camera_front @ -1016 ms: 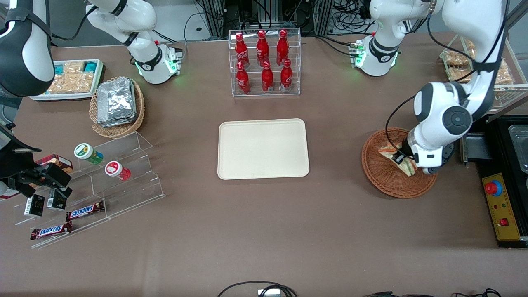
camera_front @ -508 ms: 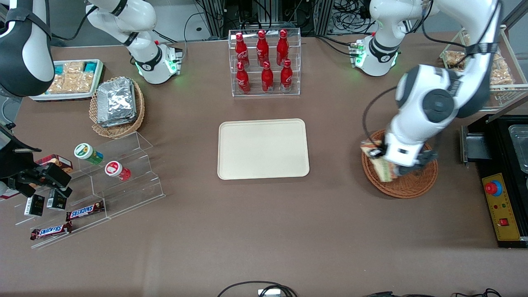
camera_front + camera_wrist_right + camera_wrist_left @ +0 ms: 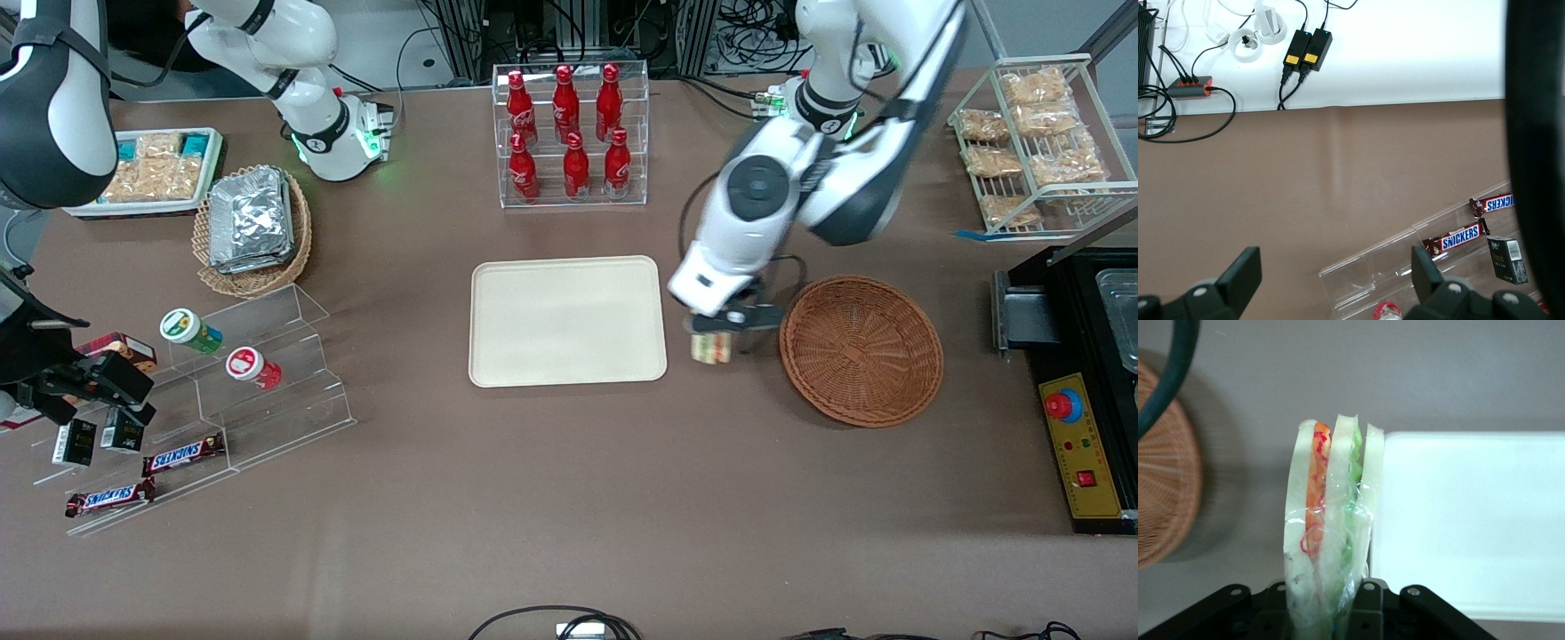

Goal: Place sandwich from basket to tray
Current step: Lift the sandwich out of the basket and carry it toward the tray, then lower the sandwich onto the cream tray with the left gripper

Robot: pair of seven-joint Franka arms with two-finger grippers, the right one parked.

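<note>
the gripper [image 3: 712,335] hangs over the bare table [image 3: 569,498] in the gap between the basket [image 3: 861,349] and the tray [image 3: 567,321], nearer the tray's rim. its fingers are closed onto the base of the sandwich [image 3: 1330,533], which is held clear of the table — out of the basket, not yet over the tray.

the main risk is the grip itself. the fingers pinch soft bread through slick clear wrap, and only at one end, so the wedge could slide or swing out during the carry, most likely if the arm stops sharply. squeezing harder would crush the layers instead. letting go from where it is now would drop it on the table just short of the tray, or across the low rim, where it would tip.

in the wrist view the sandwich's long axis runs straight out from the fingers, the cut face with its orange, red and green layers showing and the slices on edge. the free end seems to point down toward the table, though the front view shows too little of it to be sure.
</note>
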